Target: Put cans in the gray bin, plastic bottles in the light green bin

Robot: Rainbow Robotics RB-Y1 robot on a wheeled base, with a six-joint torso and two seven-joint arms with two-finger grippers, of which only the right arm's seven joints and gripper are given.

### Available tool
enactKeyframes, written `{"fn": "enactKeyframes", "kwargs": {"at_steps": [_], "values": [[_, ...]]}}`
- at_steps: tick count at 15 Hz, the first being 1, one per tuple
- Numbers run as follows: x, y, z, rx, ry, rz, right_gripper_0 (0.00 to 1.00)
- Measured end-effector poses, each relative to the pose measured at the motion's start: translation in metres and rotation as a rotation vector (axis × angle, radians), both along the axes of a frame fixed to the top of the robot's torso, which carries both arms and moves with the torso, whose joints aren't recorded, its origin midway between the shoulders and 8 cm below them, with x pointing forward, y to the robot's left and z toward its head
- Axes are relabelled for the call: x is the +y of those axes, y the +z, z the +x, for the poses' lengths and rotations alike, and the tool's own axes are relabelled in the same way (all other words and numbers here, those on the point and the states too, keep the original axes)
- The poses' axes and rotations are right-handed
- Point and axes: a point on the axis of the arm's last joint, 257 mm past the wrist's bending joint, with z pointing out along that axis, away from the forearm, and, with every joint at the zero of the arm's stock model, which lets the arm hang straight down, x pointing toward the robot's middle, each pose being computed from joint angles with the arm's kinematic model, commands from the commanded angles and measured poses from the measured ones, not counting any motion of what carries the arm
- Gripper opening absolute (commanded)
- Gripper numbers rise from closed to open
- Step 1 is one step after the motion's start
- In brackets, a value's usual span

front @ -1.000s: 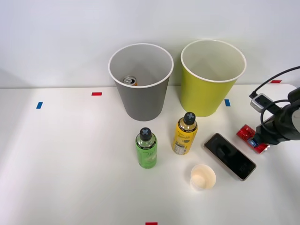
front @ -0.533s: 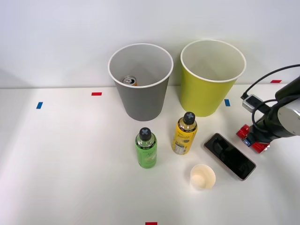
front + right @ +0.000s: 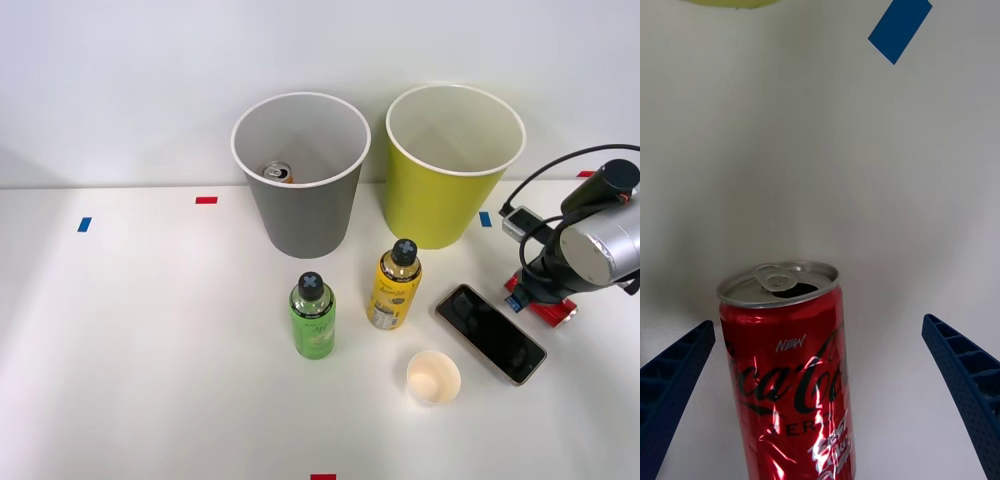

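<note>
red can [image 3: 786,375] | between spread fingers [image 3: 674,382] | arm-hidden from front

Right arm [image 3: 598,245] enters from the right edge of the front view, its silver-grey forearm section bent downward toward the counter, with black cabling looping above and behind the wrist. The wrist is angled low, close to the surface. Right gripper [image 3: 820,397] is spread wide: its two blue ribbed fingers [image 3: 674,382] sit at opposite corners of the wrist view, jaws parted with a broad gap between them, neither finger in contact with anything.
</note>
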Motion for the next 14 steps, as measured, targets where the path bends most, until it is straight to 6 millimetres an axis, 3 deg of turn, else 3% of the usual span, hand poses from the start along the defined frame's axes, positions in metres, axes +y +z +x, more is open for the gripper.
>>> {"fn": "enactKeyframes", "kwargs": {"at_steps": [5, 7, 8, 9, 14], "values": [[-0.0006, -0.0025, 0.0025, 0.006, -0.001, -0.006, 0.95], [-0.0006, -0.0020, 0.0029, 0.005, 0.003, -0.009, 0.51], [-0.0006, -0.0019, 0.0029, 0.005, 0.004, -0.010, 0.22], [-0.0007, -0.0019, 0.0030, 0.005, 0.005, -0.010, 0.11], [0.0023, -0.0045, 0.0012, 0.013, 0.014, -0.008, 0.10]]}}
